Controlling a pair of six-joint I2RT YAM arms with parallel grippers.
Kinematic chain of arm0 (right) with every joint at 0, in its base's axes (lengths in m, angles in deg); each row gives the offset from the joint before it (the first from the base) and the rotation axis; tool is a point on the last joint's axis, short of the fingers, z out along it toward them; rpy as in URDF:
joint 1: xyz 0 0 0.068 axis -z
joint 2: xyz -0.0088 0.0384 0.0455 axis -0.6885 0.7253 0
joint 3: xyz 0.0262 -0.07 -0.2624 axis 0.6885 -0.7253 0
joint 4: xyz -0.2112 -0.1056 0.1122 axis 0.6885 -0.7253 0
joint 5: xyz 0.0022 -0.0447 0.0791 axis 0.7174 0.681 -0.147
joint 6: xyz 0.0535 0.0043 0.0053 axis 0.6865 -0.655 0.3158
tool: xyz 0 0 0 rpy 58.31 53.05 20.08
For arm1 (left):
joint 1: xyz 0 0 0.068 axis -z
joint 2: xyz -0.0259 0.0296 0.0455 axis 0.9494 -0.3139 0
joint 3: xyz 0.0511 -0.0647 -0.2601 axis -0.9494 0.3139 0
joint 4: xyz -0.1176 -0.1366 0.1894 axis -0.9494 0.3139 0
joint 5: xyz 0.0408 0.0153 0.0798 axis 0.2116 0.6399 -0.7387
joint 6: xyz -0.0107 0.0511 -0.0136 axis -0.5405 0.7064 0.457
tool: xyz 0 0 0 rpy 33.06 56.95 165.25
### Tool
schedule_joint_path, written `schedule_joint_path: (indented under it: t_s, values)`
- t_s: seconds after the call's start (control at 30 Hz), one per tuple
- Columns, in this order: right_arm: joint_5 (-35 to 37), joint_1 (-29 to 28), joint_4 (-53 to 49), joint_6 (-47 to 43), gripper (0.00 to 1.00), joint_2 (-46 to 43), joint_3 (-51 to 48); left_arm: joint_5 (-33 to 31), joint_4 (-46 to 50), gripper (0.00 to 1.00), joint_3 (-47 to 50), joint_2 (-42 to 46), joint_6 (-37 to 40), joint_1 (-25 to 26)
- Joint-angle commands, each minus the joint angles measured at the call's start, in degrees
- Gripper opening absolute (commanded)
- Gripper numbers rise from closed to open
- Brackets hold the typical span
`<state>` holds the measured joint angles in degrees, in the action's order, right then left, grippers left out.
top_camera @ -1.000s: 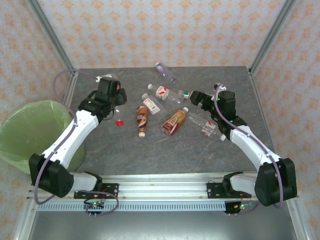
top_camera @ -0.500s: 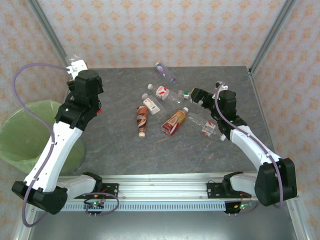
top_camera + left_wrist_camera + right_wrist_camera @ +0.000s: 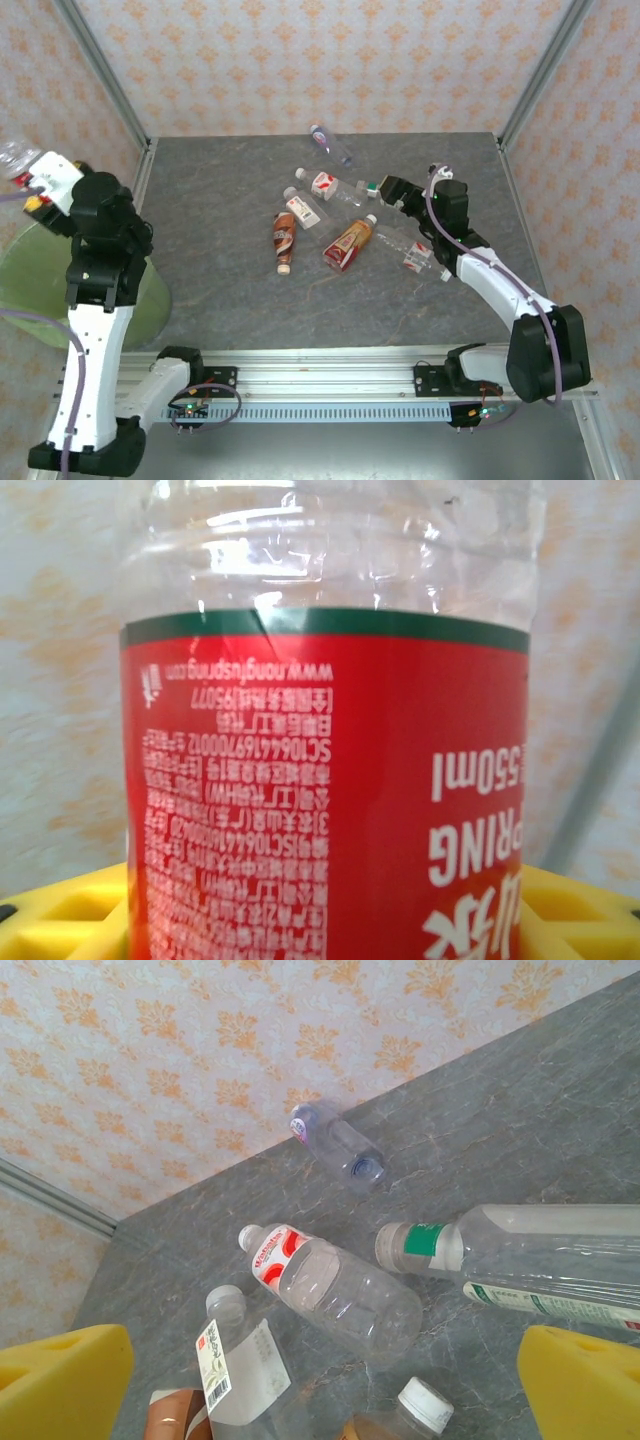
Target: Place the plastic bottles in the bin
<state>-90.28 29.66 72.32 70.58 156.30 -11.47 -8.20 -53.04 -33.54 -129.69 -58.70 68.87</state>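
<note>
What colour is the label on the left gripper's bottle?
The bottle has a red label with a green edge; clearest in left wrist view.

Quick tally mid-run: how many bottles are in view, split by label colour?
Red or red-white label: 3 (held bottle, neck-label bottle, rightmost bottle)
White label: 1 (barcode-label bottle)
Brown label: 1 (brown bottle)
Orange label: 1 (orange bottle)
Green-white label: 1 (green bottle)
Label colour unclear, blue cap: 1 (far bottle)
Total: 8

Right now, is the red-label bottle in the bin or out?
Out. The red-label bottle is clamped in the left hand, between its yellow fingers, raised by the bin.
</note>
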Motion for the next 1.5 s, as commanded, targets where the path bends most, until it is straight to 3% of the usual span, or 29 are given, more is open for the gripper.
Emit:
schedule_joint_path:
  t_s: [0.0, 0.17, 0.53, 0.93, 1.2, 1.47]
  values:
    - [-0.33, -0.28, 2.4, 0.41, 0.99, 0.57, 2.21, -2.11, 1.64, 0.63, 4.13, 0.12, -8.48, -6.14]
    - [-0.25, -0.22, 1.98, 0.29, 0.99, 0.11, 2.23, -0.74, 3.81, 0.65, 8.73, 0.21, -14.63, -10.44]
    - [0.02, -0.22, 0.7, -0.01, 0.99, -0.83, 1.32, 1.94, 4.99, 0.68, 16.01, -2.38, -25.77, -11.82]
    - [0.6, -0.22, -1.63, -1.32, 0.99, -1.93, 1.46, 17.78, 3.89, 0.72, 14.16, -8.96, -30.01, -13.17]
    - [1.23, -0.22, -2.35, -1.78, 0.99, -2.4, 1.27, 20.75, 5.56, 0.85, 10.88, -10.88, -31.53, -13.19]
    - [1.29, -0.21, -2.27, -1.67, 0.99, -2.33, 1.0, 22.18, 7.98, 0.99, 9.25, -6.31, -32.38, -13.25]
